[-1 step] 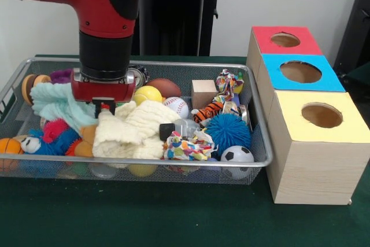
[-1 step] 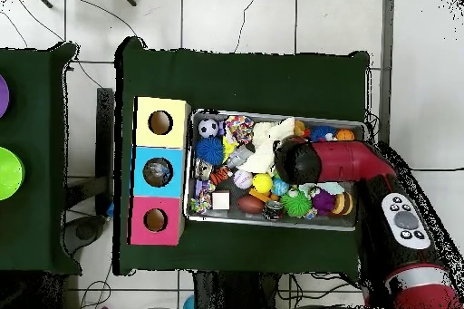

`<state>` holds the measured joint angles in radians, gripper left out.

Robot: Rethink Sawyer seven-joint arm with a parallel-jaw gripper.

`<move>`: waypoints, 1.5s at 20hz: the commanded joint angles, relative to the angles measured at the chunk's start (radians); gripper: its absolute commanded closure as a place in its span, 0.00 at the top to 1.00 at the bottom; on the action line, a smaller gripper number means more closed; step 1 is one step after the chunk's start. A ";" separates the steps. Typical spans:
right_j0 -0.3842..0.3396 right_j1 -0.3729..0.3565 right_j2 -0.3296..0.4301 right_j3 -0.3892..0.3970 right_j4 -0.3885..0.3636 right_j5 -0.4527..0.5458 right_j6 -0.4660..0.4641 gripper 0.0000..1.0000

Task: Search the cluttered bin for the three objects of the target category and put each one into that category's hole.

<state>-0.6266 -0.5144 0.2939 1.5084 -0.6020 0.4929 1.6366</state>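
many toys crowd the bin (image 1: 261,143); end effector (image 1: 104,106) sits over a cream cloth (image 1: 136,128), grip state unclear.

Looks like a robotics lab: green-clothed table (image 2: 236,74) on a tiled floor (image 2: 227,15), loose cables (image 2: 91,74) around, toy-filled wire bin (image 1: 263,143), and colour-topped sorting boxes (image 1: 315,160) alongside.

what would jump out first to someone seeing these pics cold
The red arm comes first: it hangs over the left half of the mesh bin, with its pincer just above a cream cloth. Next is the heap of toys in the bin, such as a spiky blue ball and a soccer ball at its right end. Beside the bin stand three boxes with holes: red, blue and yellow.
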 commanded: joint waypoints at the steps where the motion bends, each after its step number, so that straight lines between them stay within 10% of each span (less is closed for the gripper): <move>1: -0.123 0.021 0.182 0.050 0.156 -0.023 0.036 0.00; 18: -0.260 0.000 0.455 0.229 0.450 -0.055 0.082 0.00; 30: -0.211 -0.036 0.467 0.287 0.491 -0.143 0.168 0.00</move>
<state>-0.8716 -0.5283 0.6759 1.7283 -0.1687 0.4290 1.6366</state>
